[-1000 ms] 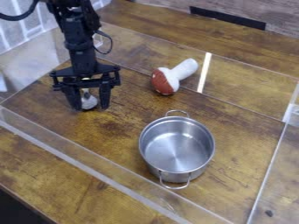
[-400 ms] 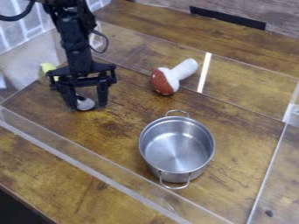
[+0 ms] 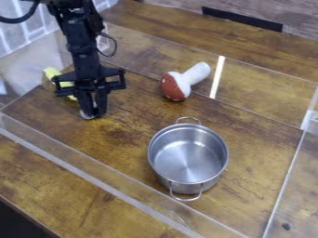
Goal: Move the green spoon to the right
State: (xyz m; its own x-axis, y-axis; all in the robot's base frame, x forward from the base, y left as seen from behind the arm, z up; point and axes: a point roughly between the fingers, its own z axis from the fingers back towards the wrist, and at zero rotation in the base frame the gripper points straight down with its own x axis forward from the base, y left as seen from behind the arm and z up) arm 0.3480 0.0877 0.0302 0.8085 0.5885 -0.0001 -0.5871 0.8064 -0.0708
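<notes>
The green spoon (image 3: 52,73) lies on the wooden table at the left. Only the yellow-green end of its handle shows beside the arm; its silver bowl is partly hidden behind the fingers. My gripper (image 3: 91,111) points straight down over the bowl end, with its black fingers (image 3: 85,104) drawn close together around the spoon, down at the table surface.
A steel pot (image 3: 189,158) stands empty at the front centre. A mushroom toy (image 3: 183,82) with a red-brown cap lies to the right of the gripper. Clear acrylic walls (image 3: 218,76) ring the work area, and a low front edge (image 3: 74,167) runs diagonally.
The fingers, spread wide on either side of the spoon's bowl a second ago, have closed in on it. The arm itself has stayed in place.
</notes>
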